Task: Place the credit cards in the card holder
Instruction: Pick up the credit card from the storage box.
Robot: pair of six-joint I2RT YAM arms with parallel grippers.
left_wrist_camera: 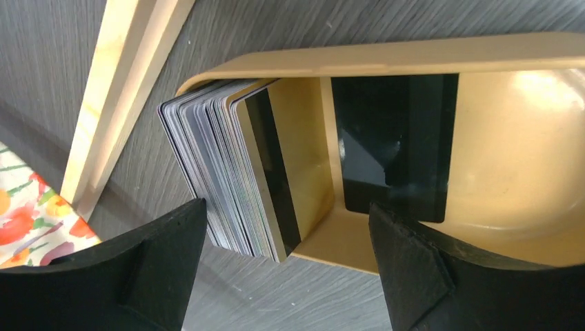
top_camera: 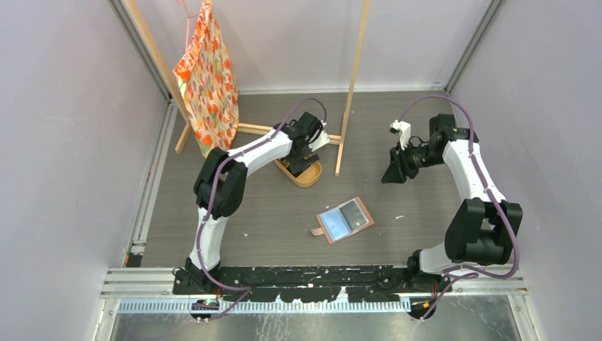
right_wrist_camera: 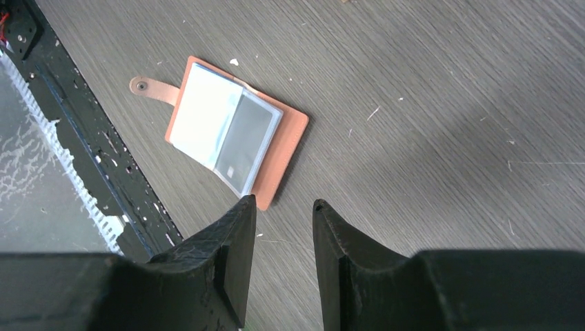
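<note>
Our left gripper [left_wrist_camera: 286,207] gapes wide, empty, over the credit cards [left_wrist_camera: 214,172] in the tray [left_wrist_camera: 414,55]. Our right gripper [right_wrist_camera: 284,202] is narrowly parted, empty, with the card holder [right_wrist_camera: 234,131] at eleven o'clock.

We see two arms of one make. The left arm [top_camera: 259,150] and the right arm [top_camera: 463,165] each carry white shells on the long links and bulky black housings [top_camera: 231,186] at the joints. A purple cable [top_camera: 211,192] runs along the left arm from behind its fingers down to a black base [top_camera: 186,278]. A matching right cable [top_camera: 484,172] loops along the other arm. Just behind the right fingers [right_wrist_camera: 224,262] we note a small white block [top_camera: 400,131]. Up close, the left fingers [left_wrist_camera: 131,276] are matte black, thick and wedge-shaped, with faceted faces. The right ones are the same black, with rough, grainy edges and a stepped inner face.
</note>
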